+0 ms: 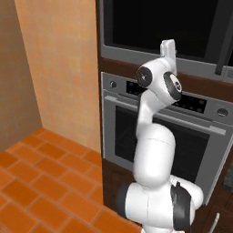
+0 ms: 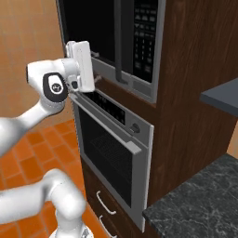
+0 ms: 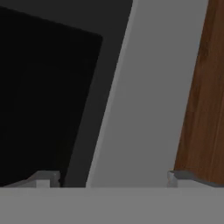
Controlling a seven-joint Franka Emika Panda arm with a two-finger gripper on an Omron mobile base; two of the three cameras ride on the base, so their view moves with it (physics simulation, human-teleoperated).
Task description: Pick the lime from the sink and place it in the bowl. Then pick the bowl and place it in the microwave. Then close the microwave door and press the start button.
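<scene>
A: Facing the tall wooden cabinet [image 2: 195, 69], the arm [image 1: 152, 150] is seen raised, with its hand at the lower edge of the microwave [image 1: 159, 27]. How are the fingers [image 3: 114, 178] held?

B: They are spread wide in the hand view, one tip at the lower left and one at the lower right, and nothing is held between them. The grey steel frame [image 3: 144, 87] of the microwave is seen just ahead of them, with the black door window on one side and the brown wood on the other.

A: Where is the microwave placed?

B: It is built into the cabinet directly above the steel oven [image 2: 114, 153]. In the right base view its door is seen shut, its dark window towards the arm, and its keypad panel [image 2: 144, 35] is set to the right of that window.

A: And the oven?

B: Its windowed door is shut, a bar handle [image 1: 164, 116] is seen across the top, and a row of controls with round knobs is set above that. Two drawers with curved pulls are fitted beneath it.

A: What else is shown?

B: An orange tiled floor [image 1: 41, 177] is seen to the left of the cabinet, and a dark stone bench [image 2: 200, 204] is seen at the lower right of the right base view.
</scene>
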